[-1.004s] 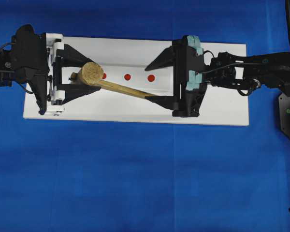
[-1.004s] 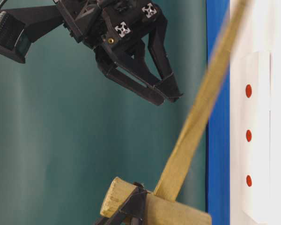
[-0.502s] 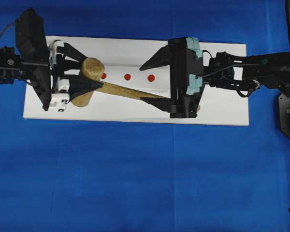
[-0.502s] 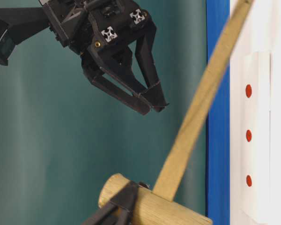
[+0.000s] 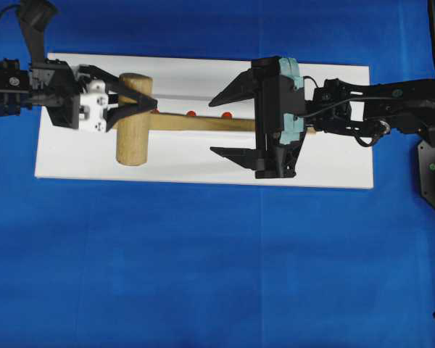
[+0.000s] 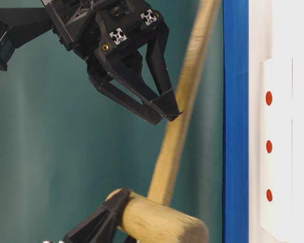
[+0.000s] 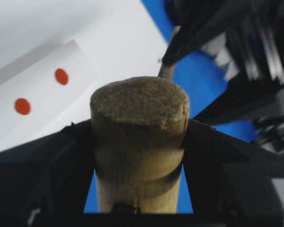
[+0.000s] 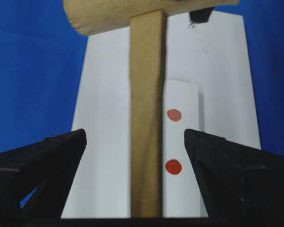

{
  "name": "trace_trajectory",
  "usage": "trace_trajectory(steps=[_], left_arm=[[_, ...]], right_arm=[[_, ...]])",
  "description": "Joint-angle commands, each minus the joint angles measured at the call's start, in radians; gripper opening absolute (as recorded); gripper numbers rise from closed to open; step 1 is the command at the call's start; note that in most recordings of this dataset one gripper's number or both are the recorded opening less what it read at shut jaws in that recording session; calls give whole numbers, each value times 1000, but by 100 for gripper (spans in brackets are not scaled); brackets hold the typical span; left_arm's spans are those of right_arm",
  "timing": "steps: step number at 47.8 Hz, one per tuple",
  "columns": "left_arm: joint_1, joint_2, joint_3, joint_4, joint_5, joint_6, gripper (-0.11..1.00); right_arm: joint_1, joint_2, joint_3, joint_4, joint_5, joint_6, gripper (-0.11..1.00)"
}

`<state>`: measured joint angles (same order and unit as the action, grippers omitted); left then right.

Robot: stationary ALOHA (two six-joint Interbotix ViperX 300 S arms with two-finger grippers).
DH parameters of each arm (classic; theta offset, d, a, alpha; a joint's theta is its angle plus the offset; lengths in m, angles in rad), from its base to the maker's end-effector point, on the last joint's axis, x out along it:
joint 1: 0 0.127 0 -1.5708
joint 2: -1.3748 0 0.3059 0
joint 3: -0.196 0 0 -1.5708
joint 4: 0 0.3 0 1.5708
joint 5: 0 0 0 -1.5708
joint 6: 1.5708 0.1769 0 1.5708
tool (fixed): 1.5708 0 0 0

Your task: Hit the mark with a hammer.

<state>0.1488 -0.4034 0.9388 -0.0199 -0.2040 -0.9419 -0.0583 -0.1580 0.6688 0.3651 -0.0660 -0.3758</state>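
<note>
left gripper [image 5: 134, 111]: fingers clamped on either side of the hammer's head, about half open around it, so yeah, it's got the thing

hammer [image 5: 133, 119]: light wood mallet, held up off the board by its thick head; in the overhead view the head runs across the board and the long flat handle runs straight along over the strip, toward the right arm

mark [image 8: 174, 115]: the middle red dot on the white raised strip [image 8: 181, 137]; from overhead the handle half covers the row of dots, while the side view shows all three with the hammer well clear of them

right gripper [image 5: 227, 125]: fingers spread wide, one on each side of the handle, not touching it, holding nothing

board [image 5: 333, 156]: white, flat on the blue bench [image 5: 203, 268], strip down its middle
</note>
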Motion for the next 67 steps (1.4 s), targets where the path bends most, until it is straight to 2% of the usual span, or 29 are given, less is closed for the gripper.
trace_trajectory(steps=[1, 9, 21, 27, 29, 38, 42, 67], left_arm=[[3, -26, -12, 0, -20, -48, 49], [3, -43, 3, 0, -25, -109, 49], [-8, -55, 14, 0, -25, -118, 49], [-14, -55, 12, 0, -25, -120, 49], [-17, -55, 12, 0, -25, -120, 49], [-28, -54, 12, 0, -25, -120, 49], [-28, -54, 12, 0, -23, -120, 49], [-23, -49, 9, 0, -9, -117, 49]], right_arm=[[3, -25, -25, -2, -3, -2, 88], [3, -15, -28, -2, -3, -6, 88], [5, 6, -25, -3, -3, -6, 88], [3, 29, -26, -20, -5, -9, 84], [3, 32, -28, -31, -3, -12, 78], [5, 29, -29, -44, -5, -25, 24], [5, 29, -31, -46, -3, -25, 8], [3, 29, -31, -46, -3, -25, 8]])
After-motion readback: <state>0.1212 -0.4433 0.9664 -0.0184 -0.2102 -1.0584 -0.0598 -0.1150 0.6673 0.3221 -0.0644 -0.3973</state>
